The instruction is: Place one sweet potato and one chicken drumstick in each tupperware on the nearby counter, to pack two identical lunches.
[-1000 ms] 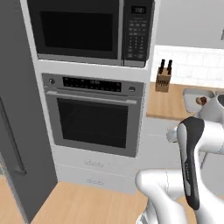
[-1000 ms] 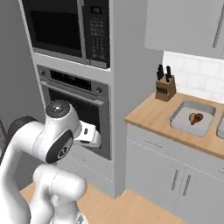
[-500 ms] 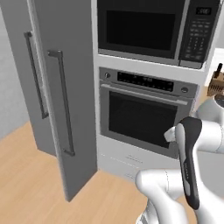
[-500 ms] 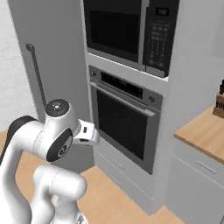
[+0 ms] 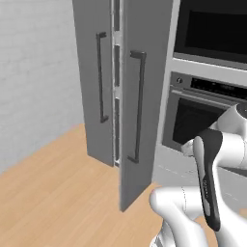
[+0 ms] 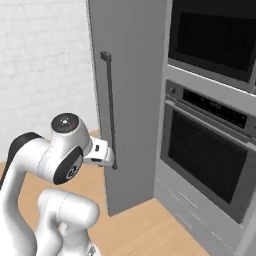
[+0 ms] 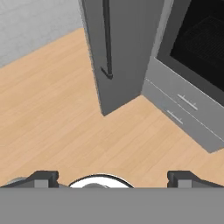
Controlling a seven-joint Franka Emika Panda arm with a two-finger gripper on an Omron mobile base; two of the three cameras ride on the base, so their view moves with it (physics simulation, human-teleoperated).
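Observation:
The sweet potatoes, chicken drumsticks, tupperware and counter are out of view. In the hand view my gripper [image 7: 113, 178] is open, its two dark fingertips [image 7: 43, 177] set wide apart with nothing between them. It points down at bare wooden floor [image 7: 65, 118] in front of a tall grey cabinet. My white arm [image 5: 208, 183] folds up in front of the oven in the left base view, and its elbow [image 6: 65, 155] sits low at the left of the right base view.
A tall grey double-door fridge [image 5: 125, 96] with dark bar handles [image 6: 110, 105] stands ahead. To its right is a wall oven [image 6: 210, 155] under a microwave [image 6: 215, 40], with drawers [image 7: 183, 109] below it. A white brick wall [image 5: 34, 72] is at the left.
The whole picture has swung: the base turned left, so the counter and knife block slid out to the right, the oven shifted right and the fridge came into view. The gripper stayed open.

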